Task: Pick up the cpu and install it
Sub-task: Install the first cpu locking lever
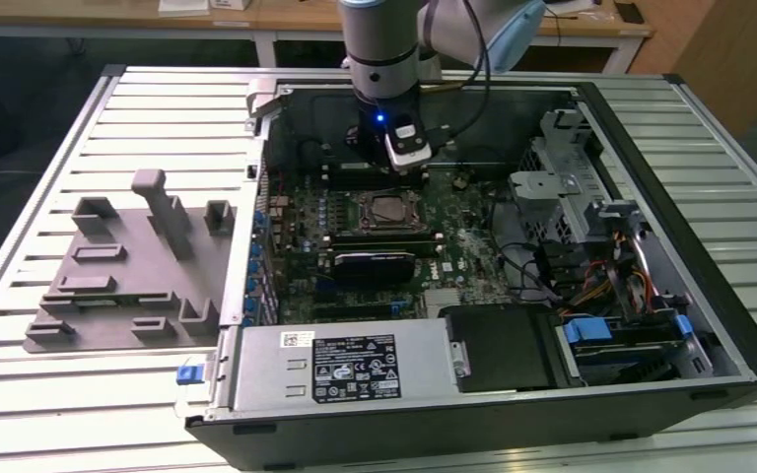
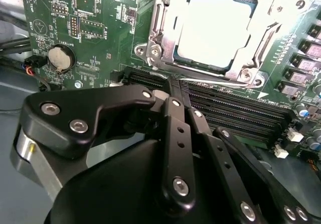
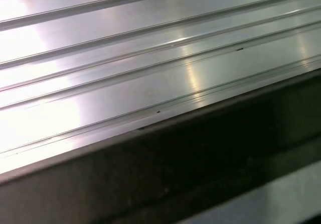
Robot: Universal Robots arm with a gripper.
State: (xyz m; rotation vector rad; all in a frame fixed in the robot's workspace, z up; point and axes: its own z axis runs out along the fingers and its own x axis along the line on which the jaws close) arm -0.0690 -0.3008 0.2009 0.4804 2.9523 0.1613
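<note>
The cpu [image 2: 218, 28] lies flat in the motherboard socket [image 2: 155, 50], its shiny silver top framed by the metal bracket. In the exterior view the cpu [image 1: 385, 210] sits at the middle of the green board inside the open computer case [image 1: 694, 246]. My gripper [image 1: 409, 166] hangs just behind the socket, toward the case's back wall. In the second wrist view the gripper [image 2: 178, 86] has its black fingers [image 2: 173, 128] pressed together with nothing between them, above the memory slots [image 2: 241, 113] and apart from the cpu.
A grey plastic fixture block [image 1: 129, 266] stands on the slatted metal table [image 1: 63, 394] at the exterior view's left. The power supply [image 1: 339, 365], drive cage [image 1: 576, 197] and cables [image 1: 602, 286] crowd the case. The first wrist view shows table slats [image 3: 125, 58] and a dark case edge [image 3: 175, 169].
</note>
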